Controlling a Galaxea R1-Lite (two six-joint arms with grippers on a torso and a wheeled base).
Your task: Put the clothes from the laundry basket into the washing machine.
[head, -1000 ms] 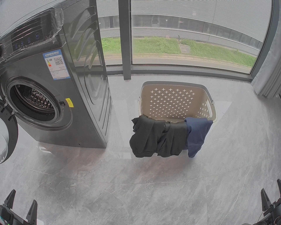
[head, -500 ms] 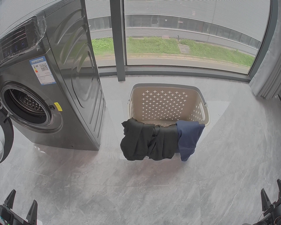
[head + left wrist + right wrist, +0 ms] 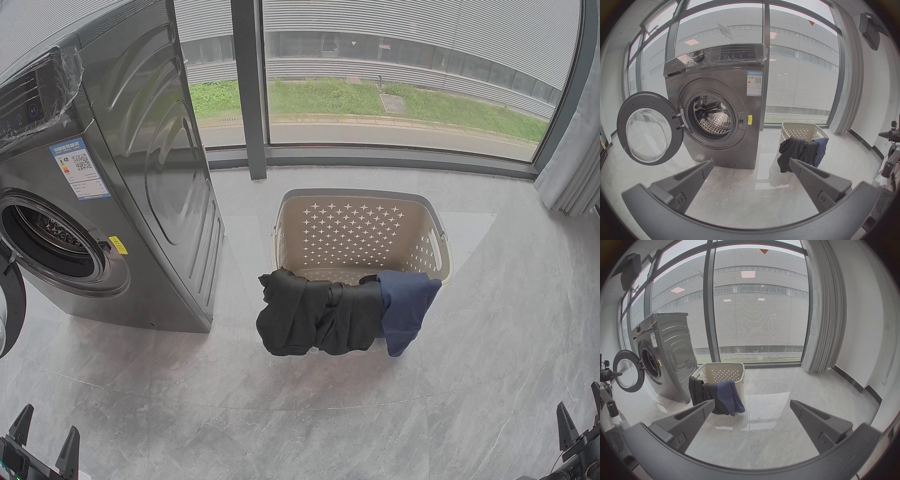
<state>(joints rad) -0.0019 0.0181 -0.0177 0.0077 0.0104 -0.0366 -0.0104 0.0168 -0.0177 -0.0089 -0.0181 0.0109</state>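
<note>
A beige laundry basket stands on the grey floor ahead. Over its near rim hang a black garment and a blue garment. The grey washing machine is to the left, its round door swung open and the drum showing. My left gripper is low at the near left, open and holding nothing. My right gripper is low at the near right, open too. Both are well short of the basket, whose clothes show from the right wrist.
A tall window with a dark post runs behind the basket. A grey curtain hangs at the far right. Bare tiled floor lies between me and the basket.
The whole head view has shifted: machine and basket now sit further left and lower in the picture, so the camera has moved. Both grippers have moved a little, at the same height. The clothes hang as before.
</note>
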